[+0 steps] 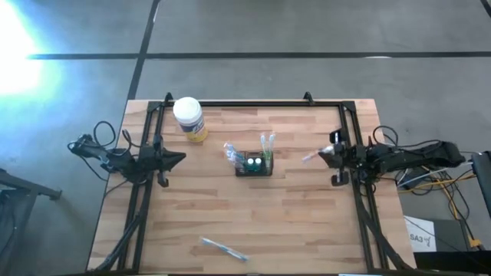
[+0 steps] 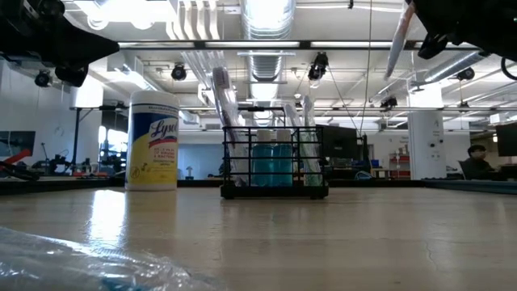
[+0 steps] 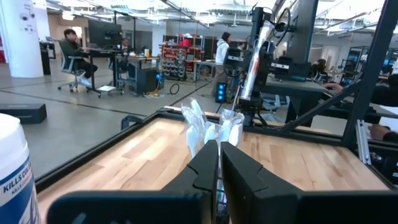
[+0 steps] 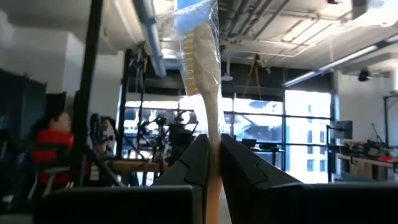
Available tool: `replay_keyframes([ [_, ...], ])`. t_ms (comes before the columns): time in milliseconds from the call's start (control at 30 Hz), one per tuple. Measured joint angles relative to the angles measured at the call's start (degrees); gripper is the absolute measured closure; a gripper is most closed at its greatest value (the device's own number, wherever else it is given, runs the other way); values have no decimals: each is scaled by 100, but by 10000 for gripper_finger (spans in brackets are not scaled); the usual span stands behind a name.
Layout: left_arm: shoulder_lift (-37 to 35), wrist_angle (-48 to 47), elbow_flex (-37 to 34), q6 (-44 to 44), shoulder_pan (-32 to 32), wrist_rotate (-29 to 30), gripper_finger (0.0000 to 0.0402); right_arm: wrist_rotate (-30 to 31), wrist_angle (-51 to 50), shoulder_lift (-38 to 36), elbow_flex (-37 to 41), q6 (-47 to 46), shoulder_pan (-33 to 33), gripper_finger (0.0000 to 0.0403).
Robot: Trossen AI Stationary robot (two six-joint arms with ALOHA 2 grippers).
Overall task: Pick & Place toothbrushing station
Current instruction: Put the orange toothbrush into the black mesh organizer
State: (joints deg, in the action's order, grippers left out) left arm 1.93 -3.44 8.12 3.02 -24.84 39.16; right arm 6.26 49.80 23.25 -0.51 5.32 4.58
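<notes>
The toothbrushing station [image 1: 254, 165] sits mid-surface already holding several wrapped brushes, the right hand [image 1: 328, 156] at the right edge pinches another wrapped toothbrush [image 4: 202, 56] not yet placed, one more [image 1: 223, 248] lies near the front edge, and the left hand [image 1: 180, 159] waits pressed together at the left edge.

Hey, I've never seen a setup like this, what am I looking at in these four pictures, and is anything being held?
Two robot arms work at a wooden table. One camera looks straight down, one sits at table height, and one rides on each wrist. On the table stand a black holder with wrapped toothbrushes, and a wipes canister; another wrapped toothbrush lies near the front edge. The right gripper is shut on a wrapped toothbrush in its grip. The left gripper is shut at the table's left side, holding nothing visible.
</notes>
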Motion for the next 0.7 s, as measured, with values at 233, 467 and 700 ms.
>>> replay_keyframes([
  [233, 0, 0, 0, -3, 0, 0, 378, 144, 1295, 1142, -70, -275, 0, 380],
  [467, 0, 2, 0, -5, 0, 0, 378, 144, 1443, 2374, -752, -104, 0, 380],
  [700, 0, 0, 0, -2, 1, -2, 378, 142, 2497, 3658, -1297, 103, 0, 380],
])
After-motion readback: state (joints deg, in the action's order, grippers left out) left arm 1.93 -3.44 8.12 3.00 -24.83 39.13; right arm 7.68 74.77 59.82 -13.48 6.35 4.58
